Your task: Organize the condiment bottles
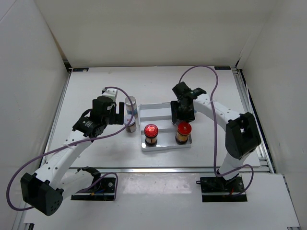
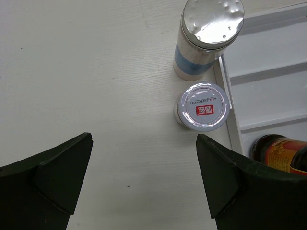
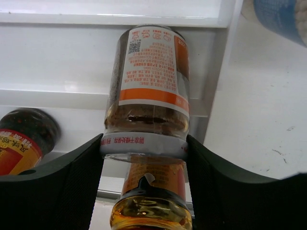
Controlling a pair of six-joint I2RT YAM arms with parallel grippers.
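Right gripper (image 3: 144, 144): clenched on the white-lidded jar (image 3: 148, 81), fingers pressing the lid from both sides. The jar has an orange-and-white label and brownish contents. We place it over the right part of the white stepped tray (image 1: 156, 112), behind the front step. We cannot tell whether its base rests on the tray.

Left gripper (image 2: 144, 148): released, jaws wide apart with nothing between them, hanging over the surface (image 1: 96, 81) left of the tray.

Ahead of the left gripper, both upright on the surface just beside the tray's left edge, we see the silver-capped bottle (image 2: 208, 38) with its blue-and-white label at the far end and the second white-lidded jar (image 2: 202, 106) nearer. The two are close to each other.

On the tray's near step, we note the left red-capped bottle (image 1: 151, 130) and the right red-capped bottle (image 1: 183, 128), both upright and apart from each other.
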